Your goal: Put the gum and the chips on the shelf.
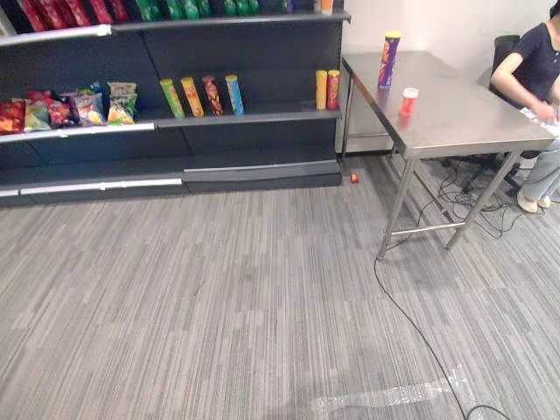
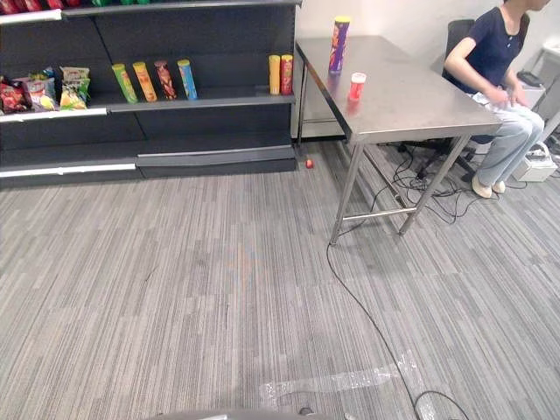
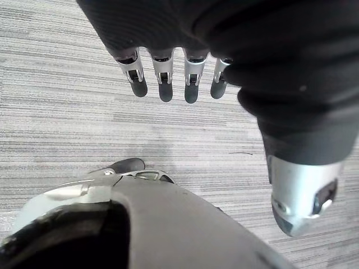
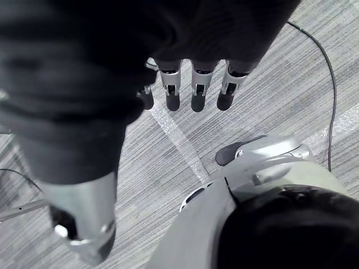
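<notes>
On the steel table (image 1: 477,122) to your right stand both task items: the tall purple chips can (image 1: 388,59) is upright toward the far edge, and the small red gum container (image 1: 409,101) stands nearer to you, apart from it. The dark shelf (image 1: 254,115) is left of the table. Its middle board carries a row of leaning cans (image 1: 201,95), two upright cans (image 1: 327,89) at the end nearest the table, and snack bags (image 1: 70,107) farther left. A small red object (image 1: 354,178) lies on the carpet (image 1: 219,297) by the shelf's base. A person (image 2: 494,52) sits at the table's right side. Your left hand (image 3: 164,84) and right hand (image 4: 197,92) both hang over the carpet, fingers straight and relaxed, holding nothing.
</notes>
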Robot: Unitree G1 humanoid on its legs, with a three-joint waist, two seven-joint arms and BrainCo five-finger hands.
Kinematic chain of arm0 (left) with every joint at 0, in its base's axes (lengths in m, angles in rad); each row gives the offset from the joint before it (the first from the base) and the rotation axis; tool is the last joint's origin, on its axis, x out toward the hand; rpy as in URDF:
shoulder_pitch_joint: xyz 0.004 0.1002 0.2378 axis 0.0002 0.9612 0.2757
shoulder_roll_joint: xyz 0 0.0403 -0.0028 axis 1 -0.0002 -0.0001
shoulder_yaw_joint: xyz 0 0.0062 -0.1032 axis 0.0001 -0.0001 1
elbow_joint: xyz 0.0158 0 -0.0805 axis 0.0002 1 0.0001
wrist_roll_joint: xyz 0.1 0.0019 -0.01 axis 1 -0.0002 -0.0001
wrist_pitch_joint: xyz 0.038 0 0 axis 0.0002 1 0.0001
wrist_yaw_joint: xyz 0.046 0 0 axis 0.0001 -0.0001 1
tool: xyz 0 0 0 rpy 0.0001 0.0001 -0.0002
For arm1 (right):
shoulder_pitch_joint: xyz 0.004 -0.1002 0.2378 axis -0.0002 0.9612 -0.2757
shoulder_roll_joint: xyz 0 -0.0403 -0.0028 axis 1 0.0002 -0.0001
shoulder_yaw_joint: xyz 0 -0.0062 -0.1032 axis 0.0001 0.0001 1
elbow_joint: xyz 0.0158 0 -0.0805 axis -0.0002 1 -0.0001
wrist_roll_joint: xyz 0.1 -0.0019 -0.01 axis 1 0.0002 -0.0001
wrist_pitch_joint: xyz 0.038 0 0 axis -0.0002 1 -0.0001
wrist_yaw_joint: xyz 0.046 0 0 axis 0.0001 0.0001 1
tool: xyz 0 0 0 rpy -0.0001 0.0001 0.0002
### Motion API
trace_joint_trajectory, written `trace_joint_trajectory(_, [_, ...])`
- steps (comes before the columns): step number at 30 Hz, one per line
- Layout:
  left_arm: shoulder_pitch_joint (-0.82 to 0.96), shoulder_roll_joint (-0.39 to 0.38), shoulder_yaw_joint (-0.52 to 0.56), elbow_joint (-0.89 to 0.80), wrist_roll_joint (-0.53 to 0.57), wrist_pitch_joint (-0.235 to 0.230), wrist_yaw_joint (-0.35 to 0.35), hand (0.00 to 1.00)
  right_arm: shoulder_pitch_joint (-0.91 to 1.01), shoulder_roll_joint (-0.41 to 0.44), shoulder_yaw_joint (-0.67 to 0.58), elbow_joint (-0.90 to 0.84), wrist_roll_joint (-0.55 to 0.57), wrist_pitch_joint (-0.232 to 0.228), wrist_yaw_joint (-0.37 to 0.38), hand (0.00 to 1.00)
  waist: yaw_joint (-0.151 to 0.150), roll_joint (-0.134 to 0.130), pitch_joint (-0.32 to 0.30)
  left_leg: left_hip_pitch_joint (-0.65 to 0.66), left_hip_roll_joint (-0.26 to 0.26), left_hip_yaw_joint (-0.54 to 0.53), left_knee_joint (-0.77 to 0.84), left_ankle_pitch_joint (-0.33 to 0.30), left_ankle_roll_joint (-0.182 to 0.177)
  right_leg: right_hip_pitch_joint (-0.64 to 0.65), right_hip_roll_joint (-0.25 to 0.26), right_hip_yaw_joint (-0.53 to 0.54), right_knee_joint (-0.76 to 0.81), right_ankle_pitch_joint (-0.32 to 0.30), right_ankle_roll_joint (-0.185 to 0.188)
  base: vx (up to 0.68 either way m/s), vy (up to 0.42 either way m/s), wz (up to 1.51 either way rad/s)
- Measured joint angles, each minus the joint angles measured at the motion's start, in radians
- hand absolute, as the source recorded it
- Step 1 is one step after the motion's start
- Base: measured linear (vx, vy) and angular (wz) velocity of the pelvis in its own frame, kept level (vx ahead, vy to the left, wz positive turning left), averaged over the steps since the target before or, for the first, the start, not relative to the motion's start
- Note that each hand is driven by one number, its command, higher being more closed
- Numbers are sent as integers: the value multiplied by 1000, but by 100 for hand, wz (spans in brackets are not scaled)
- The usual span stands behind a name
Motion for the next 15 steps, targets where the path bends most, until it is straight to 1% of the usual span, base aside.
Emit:
trace_joint_trajectory(3, [-4, 5, 0, 3, -17, -5, 0, 0, -11, 7, -10, 5, 0, -4, 0, 0, -1, -5, 12, 11, 1, 2, 1, -4, -7, 15, 0, -6, -11, 1, 2, 72, -8, 2])
trace_joint_trajectory(7, [-18, 6, 0, 26, -20, -5, -1, 0, -20, 7, -11, 5, 1, -16, 0, 0, 0, -3, 14, 15, 3, 12, 1, -7, -12, 17, 1, -4, -11, 1, 4, -6, -12, -2])
trace_joint_trajectory(14, [-18, 6, -1, 28, -21, -7, -1, 0, -22, 8, -9, 2, 11, -17, 1, 0, -1, -4, 18, 14, 6, 28, -5, -7, -10, 14, 3, 0, -11, 1, 4, -104, -36, -2])
trace_joint_trajectory(15, [-18, 6, -1, 28, -21, -8, -1, 0, -21, 7, -7, 2, 11, -18, 1, 0, -1, -6, 19, 12, 6, 29, -5, -5, -8, 13, 3, 0, -12, -3, 9, -131, -33, 0])
